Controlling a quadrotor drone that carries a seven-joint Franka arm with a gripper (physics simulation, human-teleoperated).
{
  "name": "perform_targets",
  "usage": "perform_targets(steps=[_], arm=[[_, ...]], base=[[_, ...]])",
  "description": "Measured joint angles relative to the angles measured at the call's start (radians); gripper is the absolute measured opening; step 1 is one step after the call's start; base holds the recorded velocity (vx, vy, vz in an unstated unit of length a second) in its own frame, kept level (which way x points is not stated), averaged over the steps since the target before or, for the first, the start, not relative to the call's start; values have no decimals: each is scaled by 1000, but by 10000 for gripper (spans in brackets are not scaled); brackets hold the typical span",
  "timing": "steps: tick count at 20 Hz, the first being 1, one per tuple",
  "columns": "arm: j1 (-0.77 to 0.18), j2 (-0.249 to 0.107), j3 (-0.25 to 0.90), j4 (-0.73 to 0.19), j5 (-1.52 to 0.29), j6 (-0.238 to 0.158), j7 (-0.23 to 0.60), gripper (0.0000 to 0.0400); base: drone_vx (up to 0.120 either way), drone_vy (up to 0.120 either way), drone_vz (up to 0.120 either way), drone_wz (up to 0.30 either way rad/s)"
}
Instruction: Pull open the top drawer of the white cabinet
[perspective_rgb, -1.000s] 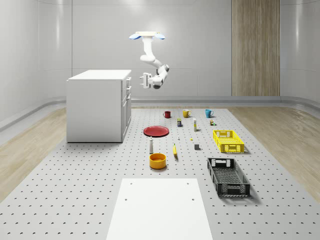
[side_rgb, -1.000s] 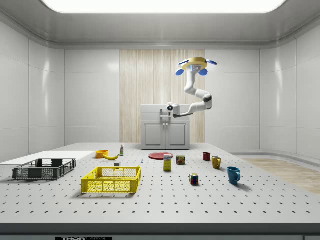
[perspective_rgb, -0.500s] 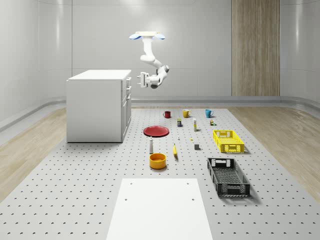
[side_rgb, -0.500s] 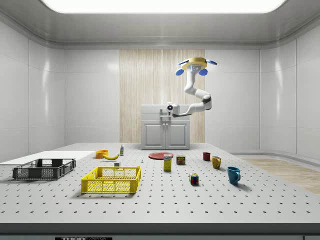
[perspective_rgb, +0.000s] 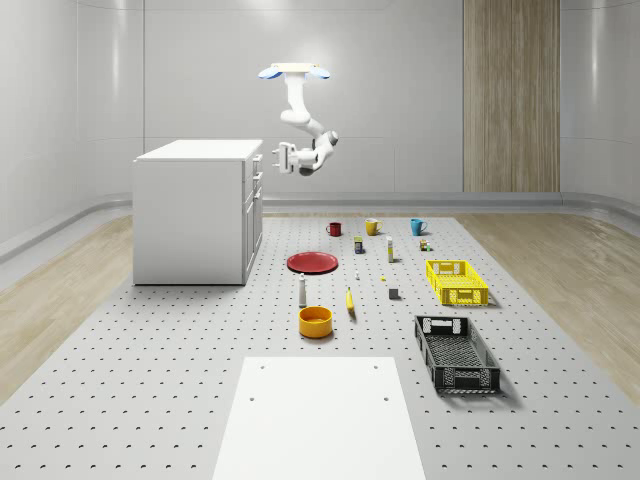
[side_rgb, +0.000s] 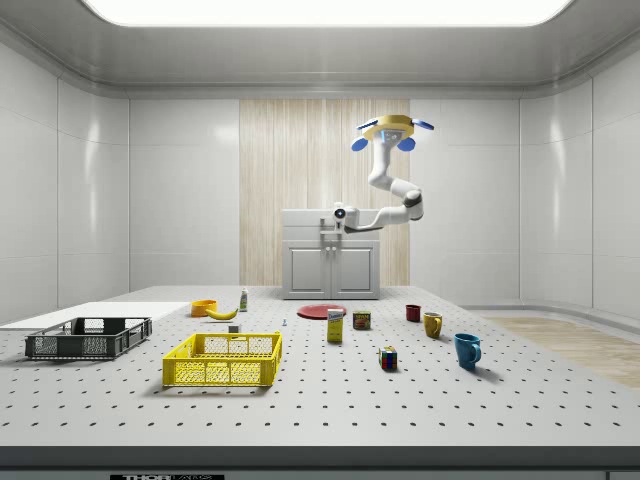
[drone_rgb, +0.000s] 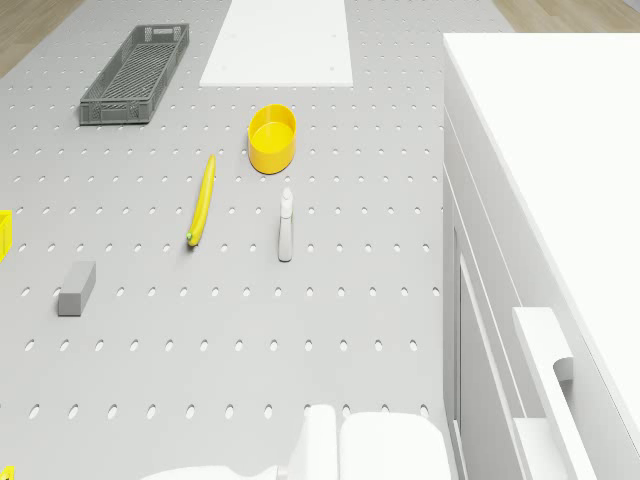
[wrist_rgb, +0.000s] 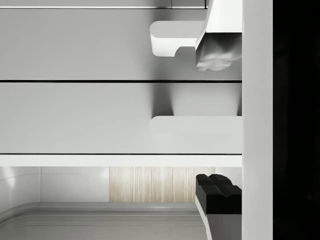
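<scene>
The drone (perspective_rgb: 294, 71) is seen hovering in the air beside the white cabinet (perspective_rgb: 195, 212), off its drawer front, above the perforated table (perspective_rgb: 150, 340). The arm is bent down so that the gripper (perspective_rgb: 278, 158) is held level with the top drawer (perspective_rgb: 257, 161), just beside its face. In the wrist view the fingers (wrist_rgb: 218, 194) are spread wide, with the top drawer's handle (wrist_rgb: 197, 127) lying between them and nothing gripped.

The drone (perspective_rgb: 294, 71) hovers beside the white cabinet (perspective_rgb: 196, 212) (claw (perspective_rgb: 279, 158) near its top drawer (perspective_rgb: 256, 163)).
</scene>
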Motion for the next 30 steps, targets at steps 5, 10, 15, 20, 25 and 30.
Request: perform_targets(steps=[5,10,15,20,25,30], arm=[[18,17,31,-10,43,34,-21,305],[33,36,59,-15,84,61,-40,305],[50,63,85,-12,128,85,-63,305],[61,96,86,5,150,86,-83,305],[70,132,76,28,162,77,-102,305],[74,162,68,48,170,66,-116,305]], base=[[0,0,0,0],[0,0,0,0],[0,0,0,0],[0,0,0,0],[0,0,0,0],[0,0,0,0]])
